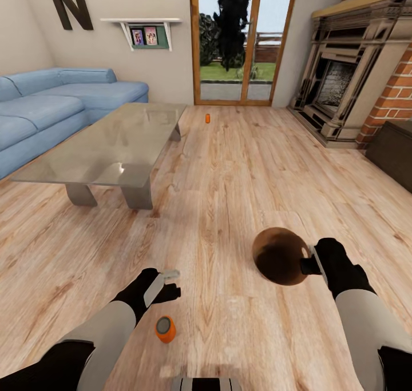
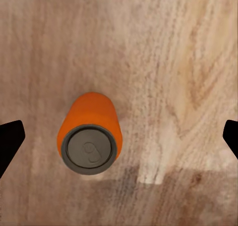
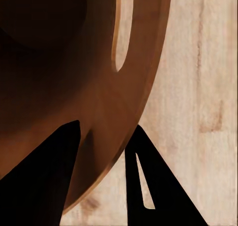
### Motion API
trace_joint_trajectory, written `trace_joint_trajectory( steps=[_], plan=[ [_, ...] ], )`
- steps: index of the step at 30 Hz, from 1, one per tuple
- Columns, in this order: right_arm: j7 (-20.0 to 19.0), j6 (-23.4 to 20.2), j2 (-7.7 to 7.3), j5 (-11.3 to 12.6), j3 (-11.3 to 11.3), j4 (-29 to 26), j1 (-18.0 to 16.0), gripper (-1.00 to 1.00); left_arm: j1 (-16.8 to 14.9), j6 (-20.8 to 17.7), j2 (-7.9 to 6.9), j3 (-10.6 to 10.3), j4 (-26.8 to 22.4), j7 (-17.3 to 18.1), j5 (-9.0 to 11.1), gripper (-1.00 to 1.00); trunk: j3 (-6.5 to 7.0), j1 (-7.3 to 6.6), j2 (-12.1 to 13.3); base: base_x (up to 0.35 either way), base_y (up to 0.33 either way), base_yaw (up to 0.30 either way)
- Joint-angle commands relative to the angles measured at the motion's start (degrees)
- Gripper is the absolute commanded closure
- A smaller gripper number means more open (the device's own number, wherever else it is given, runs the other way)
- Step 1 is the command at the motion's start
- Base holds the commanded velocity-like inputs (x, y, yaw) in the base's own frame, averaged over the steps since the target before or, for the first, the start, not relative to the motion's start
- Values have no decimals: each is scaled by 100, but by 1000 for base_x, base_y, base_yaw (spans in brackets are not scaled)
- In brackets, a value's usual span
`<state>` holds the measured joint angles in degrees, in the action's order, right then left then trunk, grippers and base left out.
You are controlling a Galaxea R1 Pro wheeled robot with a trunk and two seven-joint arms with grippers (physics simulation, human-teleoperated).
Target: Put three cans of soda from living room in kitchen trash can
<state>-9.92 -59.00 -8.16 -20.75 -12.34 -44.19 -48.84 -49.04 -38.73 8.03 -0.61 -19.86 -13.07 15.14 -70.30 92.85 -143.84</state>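
An orange can of soda (image 1: 165, 329) stands upright on the wood floor close in front of me. My left gripper (image 1: 163, 282) hovers above it, open; in the left wrist view the can (image 2: 89, 133) lies between the spread fingertips (image 2: 10, 142) of that gripper (image 2: 119, 139), nearer one side. A second orange can (image 1: 208, 118) stands far off on the floor near the glass doors. My right gripper (image 1: 312, 263) is shut on the rim of the copper-brown trash can (image 1: 280, 255); the right wrist view shows that gripper (image 3: 101, 151) pinching the rim of the trash can (image 3: 59, 62).
A glass-topped low table (image 1: 109, 145) stands at the left, with the blue sofa (image 1: 51, 105) behind it. A fireplace (image 1: 343, 76) and brick column (image 1: 395, 88) fill the right, with a dark cabinet (image 1: 395, 151) beside them. Open wood floor (image 1: 240, 174) runs toward the glass doors (image 1: 240, 42).
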Motion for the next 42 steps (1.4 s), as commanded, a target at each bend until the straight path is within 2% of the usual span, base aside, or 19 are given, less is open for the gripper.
trace_joint_trajectory(
  steps=[1,29,42],
  plan=[
    [-28,-24,5,460,2,-1,-3,100,-1,1,0,-1,3,-5,1,-100,1,-1,-1,0,0,0],
    [-61,-24,-9,465,-6,-32,-3,100,0,1,-20,-12,-1,-130,-1,-100,1,-1,-1,0,0,0],
    [-46,-100,26,459,4,-71,-51,100,0,-3,-12,-9,5,-356,7,-100,1,-1,-1,0,0,0]
  ],
)
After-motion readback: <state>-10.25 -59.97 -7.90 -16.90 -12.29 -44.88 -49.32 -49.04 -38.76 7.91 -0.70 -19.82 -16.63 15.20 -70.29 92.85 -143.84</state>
